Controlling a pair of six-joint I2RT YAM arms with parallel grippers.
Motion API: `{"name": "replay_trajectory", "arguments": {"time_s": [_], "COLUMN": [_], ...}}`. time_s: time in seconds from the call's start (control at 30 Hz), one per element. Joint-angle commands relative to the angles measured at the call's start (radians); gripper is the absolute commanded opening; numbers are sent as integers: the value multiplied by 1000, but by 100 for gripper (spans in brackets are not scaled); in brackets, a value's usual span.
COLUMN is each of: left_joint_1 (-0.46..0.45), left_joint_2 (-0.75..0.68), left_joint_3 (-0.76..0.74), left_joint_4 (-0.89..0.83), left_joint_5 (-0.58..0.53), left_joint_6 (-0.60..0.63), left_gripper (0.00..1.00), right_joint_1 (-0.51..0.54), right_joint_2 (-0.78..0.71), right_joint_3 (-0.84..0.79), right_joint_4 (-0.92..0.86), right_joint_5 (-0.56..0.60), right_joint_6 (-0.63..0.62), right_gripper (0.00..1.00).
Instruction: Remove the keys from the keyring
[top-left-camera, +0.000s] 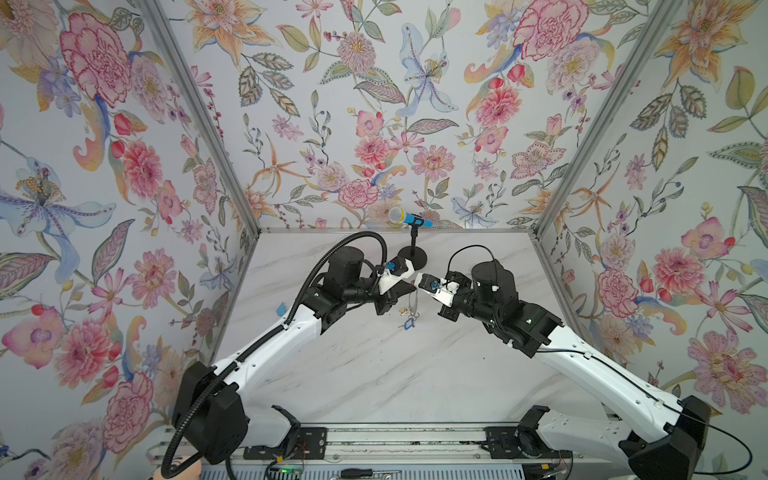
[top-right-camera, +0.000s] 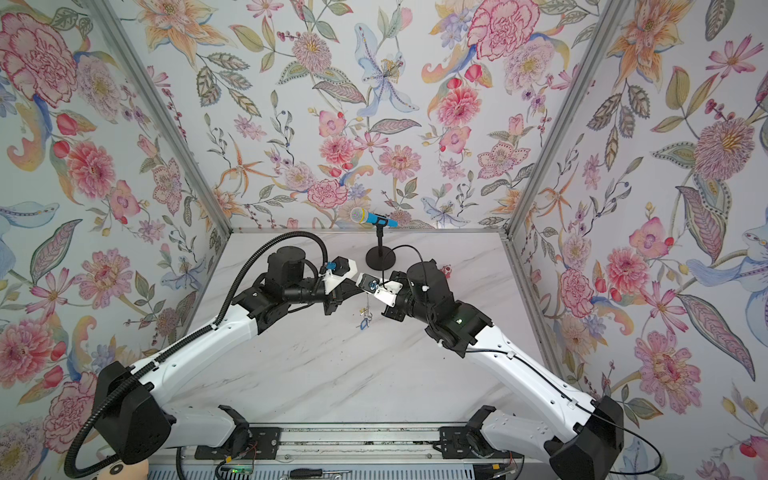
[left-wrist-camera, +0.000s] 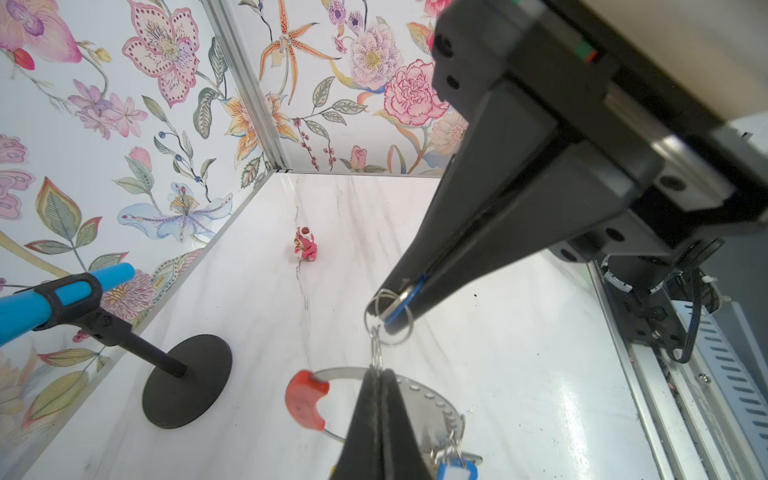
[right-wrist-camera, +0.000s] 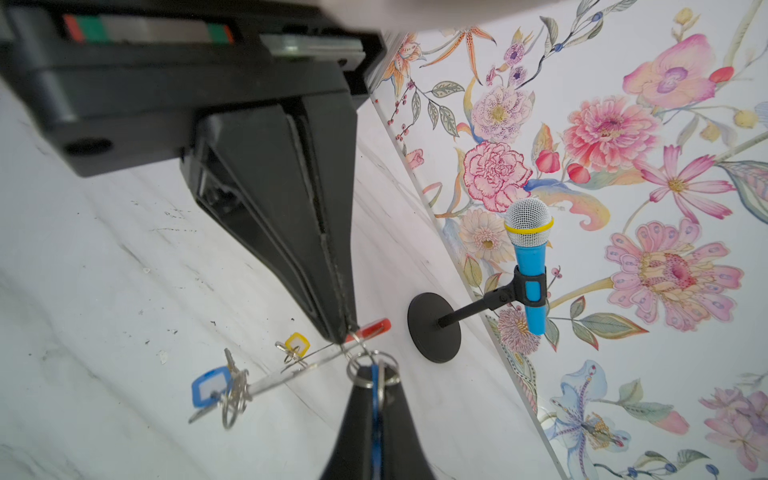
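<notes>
I hold the keyring (left-wrist-camera: 305, 401) up off the table (top-left-camera: 374, 374), over its back half and midway between the side edges, near the microphone stand (top-left-camera: 412, 258). My left gripper (left-wrist-camera: 380, 372) is clamped tight on the grey hoop just beside its red sleeve, and the hoop hangs from that pinch. My right gripper (right-wrist-camera: 372, 371) is closed on the blue tag (right-wrist-camera: 376, 397) of one key, and that key's split ring (left-wrist-camera: 398, 298) shows at the fingertips. A small link runs from that ring down to the hoop, so I judge this key is not off yet.

The other keys (right-wrist-camera: 235, 390) dangle farther round the hoop: a yellow tag (right-wrist-camera: 297, 344) and a second blue tag (right-wrist-camera: 206, 386), with metal keys bunched beside it. I cannot make out any freed key lying on the table.

I judge the task barely begun — at least three tagged keys remain on the hoop, and the one in hand must be worked off first.
</notes>
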Motion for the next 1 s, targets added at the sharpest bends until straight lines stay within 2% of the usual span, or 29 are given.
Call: {"name": "replay_trajectory", "arguments": {"time_s": [0.0, 0.2, 0.47, 0.67, 0.97], "left_joint_1": [-5, -16, -27, -31, -31], "left_joint_2": [18, 46, 66, 78, 48], "left_joint_3": [61, 126, 156, 172, 182], "left_joint_4": [-139, -249, -283, -386, -440], "left_joint_5": [-72, -105, -22, 1, -20], "left_joint_6": [116, 200, 235, 325, 411], "left_gripper": [0, 0, 0, 0, 0], "right_joint_1": [-8, -7, -20, -51, -91], "right_joint_2": [-33, -18, -2, -1, 19], "right_joint_3": [53, 81, 106, 121, 152], "right_joint_4": [-9, -42, -44, -51, -99], "right_joint_5": [-3, 4, -32, -43, -73], "right_joint_6": [-5, -20, -15, -11, -21], "right_gripper": [0, 0, 0, 0, 0]}}
